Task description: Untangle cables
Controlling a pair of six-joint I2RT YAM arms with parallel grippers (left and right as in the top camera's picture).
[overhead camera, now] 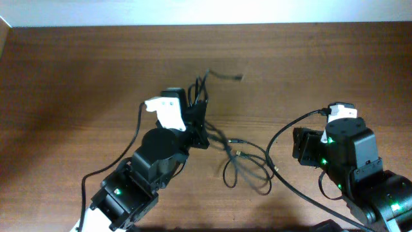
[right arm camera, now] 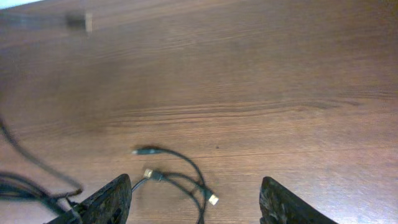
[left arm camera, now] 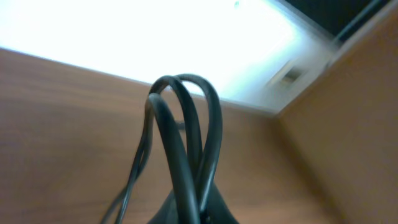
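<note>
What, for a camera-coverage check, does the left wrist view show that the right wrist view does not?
Only the left wrist view: a close-up bundle of looped black cables rising from the bottom edge, against a bright band.
Only the right wrist view: the right gripper, its fingers wide apart, framing loose cable ends with metallic plugs that lie on the table.
Both: thin black cable and a brown wooden surface.
</note>
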